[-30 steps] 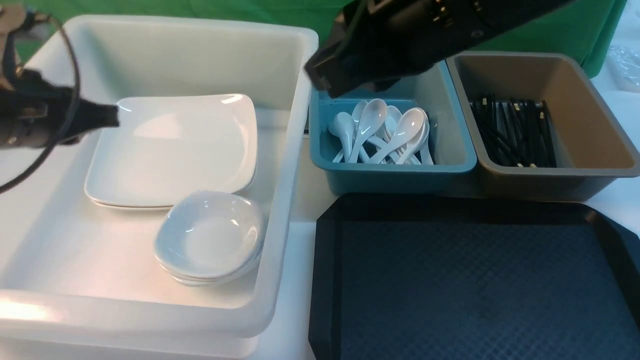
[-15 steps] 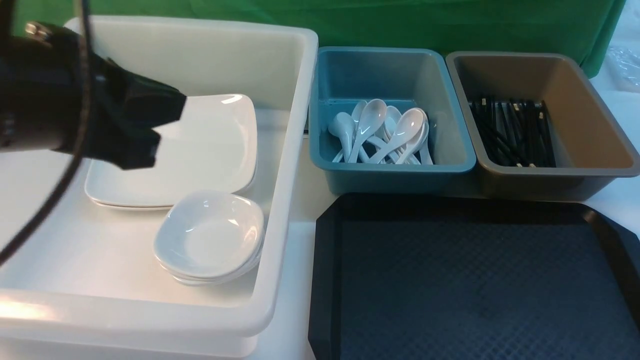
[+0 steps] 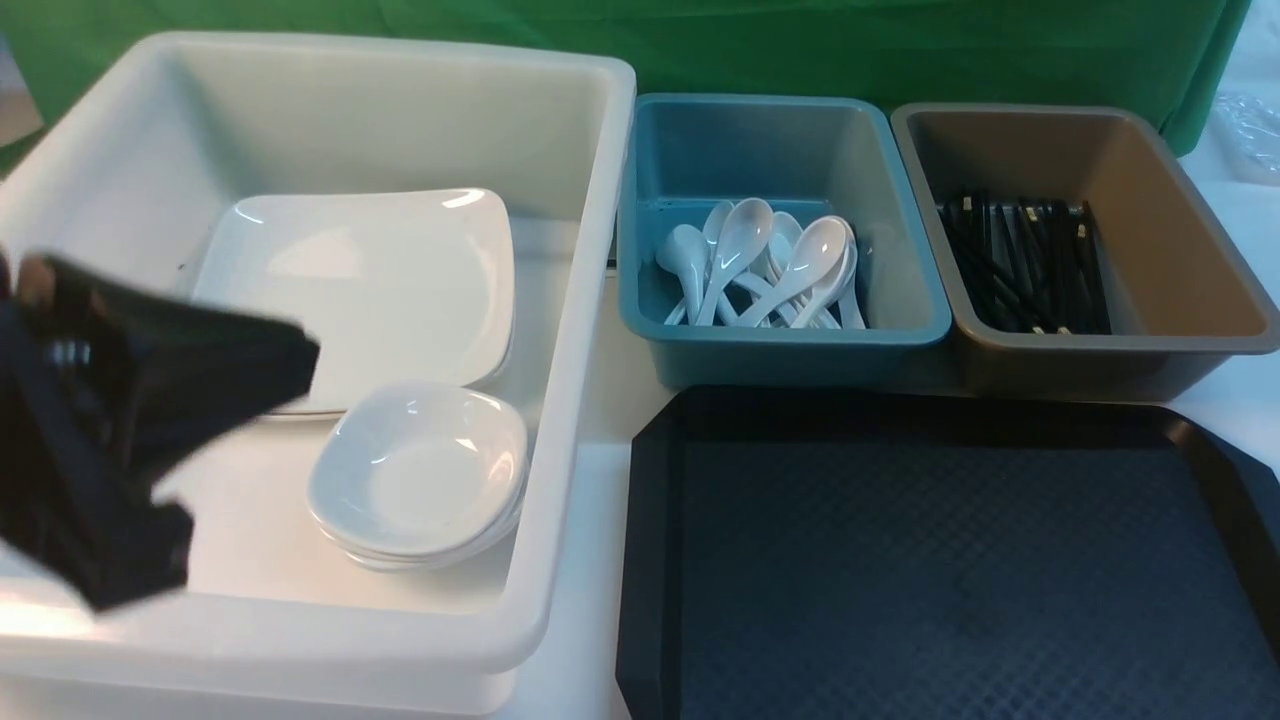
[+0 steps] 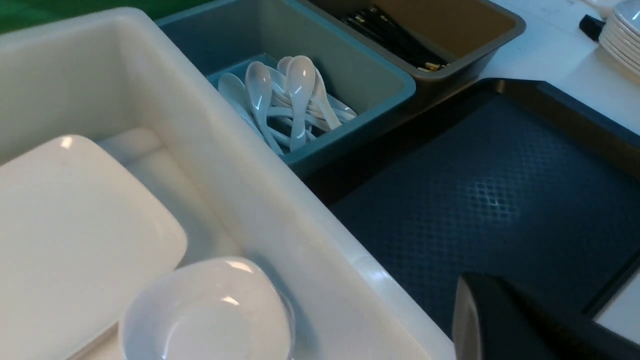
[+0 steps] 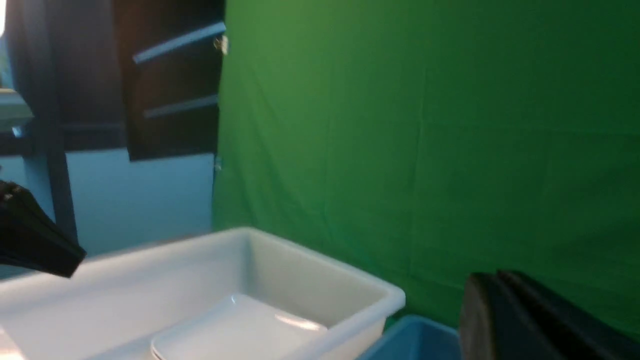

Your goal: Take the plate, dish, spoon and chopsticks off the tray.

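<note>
tray [image 3: 950, 570]: black, diamond-textured, bare in every view; nothing lies on it.
plate [image 3: 370, 285]: stacked in the white tub [image 3: 590, 300], at its far side; glossy, stiff, breakable, likely slippery; best taken by the raised rim at an edge.
bowls [image 3: 420, 475]: small stack in the same tub, just in front of the plate.
spoons [image 3: 760, 265]: heaped in the blue tub [image 3: 930, 320]; light, smooth, apt to slip; the thick handle is the place to grip.
chopsticks [image 3: 1025, 265]: bundled in the brown tub [image 3: 1180, 345]; thin, light, prone to roll; pinch the pair mid-length.
left end effector [image 3: 300, 360]: clenched, holding nothing, above the white tub's near left part.
right end effector [image 5: 480, 310]: out of the front view; clenched and empty in its wrist view.
progress: clearing looks complete.
</note>
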Robot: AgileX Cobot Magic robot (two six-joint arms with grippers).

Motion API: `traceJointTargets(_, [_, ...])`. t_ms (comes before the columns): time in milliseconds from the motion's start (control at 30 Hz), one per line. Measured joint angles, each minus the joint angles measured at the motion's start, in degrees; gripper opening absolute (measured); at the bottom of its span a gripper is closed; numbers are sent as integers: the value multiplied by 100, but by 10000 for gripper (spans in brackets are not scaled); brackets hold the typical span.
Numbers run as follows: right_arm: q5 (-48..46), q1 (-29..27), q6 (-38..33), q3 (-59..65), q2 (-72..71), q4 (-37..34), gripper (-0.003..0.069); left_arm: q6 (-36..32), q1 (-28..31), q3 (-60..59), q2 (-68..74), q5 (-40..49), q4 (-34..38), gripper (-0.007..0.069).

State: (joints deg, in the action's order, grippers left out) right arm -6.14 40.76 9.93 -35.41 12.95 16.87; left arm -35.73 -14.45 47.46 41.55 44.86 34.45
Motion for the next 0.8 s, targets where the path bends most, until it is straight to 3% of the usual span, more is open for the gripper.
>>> traceJointTargets(133, [614, 0, 0, 848, -794, 17, 24, 14, 0, -645, -410, -208, 219, 2])
traceJointTargets(467, [769, 0, 109, 1066, -1129, 40, 32, 421, 0, -1362, -1140, -854, 400, 2])
traceJointTargets(800, [772, 0, 113, 1066, -1133, 40, 47, 1684, 0, -1538, -1391, -1791, 407, 2])
